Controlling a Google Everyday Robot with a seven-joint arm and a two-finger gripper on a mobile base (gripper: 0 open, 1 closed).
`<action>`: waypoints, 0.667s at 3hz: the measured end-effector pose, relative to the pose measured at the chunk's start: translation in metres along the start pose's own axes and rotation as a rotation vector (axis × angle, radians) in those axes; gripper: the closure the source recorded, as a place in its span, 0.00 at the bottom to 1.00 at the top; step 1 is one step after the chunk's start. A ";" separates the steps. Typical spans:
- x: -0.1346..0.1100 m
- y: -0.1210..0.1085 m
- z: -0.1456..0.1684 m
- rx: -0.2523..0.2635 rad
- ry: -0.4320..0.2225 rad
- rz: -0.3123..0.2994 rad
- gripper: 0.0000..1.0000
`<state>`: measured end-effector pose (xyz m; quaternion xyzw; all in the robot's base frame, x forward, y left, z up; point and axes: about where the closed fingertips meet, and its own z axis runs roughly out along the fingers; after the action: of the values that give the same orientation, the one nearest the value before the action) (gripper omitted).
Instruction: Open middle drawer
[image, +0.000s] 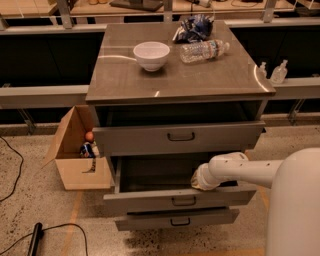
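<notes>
Down low, the gripper (196, 182) at the end of the white arm sits just inside the middle drawer (150, 200), against the inner side of its front panel; its state cannot be told. That drawer stands pulled out, its small black handle (183, 201) just below and slightly left of the gripper. The top drawer (177, 136) lies directly above the gripper, the bottom drawer (175, 219) beneath. Far above on the cabinet top rest a white bowl (151, 55) and a plastic bottle (204, 51). Well to the left stands an open cardboard box (75, 160).
</notes>
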<state>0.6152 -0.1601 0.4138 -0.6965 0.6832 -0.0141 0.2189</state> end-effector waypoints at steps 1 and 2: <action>0.000 0.000 0.000 0.000 0.000 0.000 1.00; -0.009 0.031 -0.010 -0.078 -0.024 0.009 1.00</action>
<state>0.5820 -0.1531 0.4150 -0.7017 0.6835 0.0219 0.1998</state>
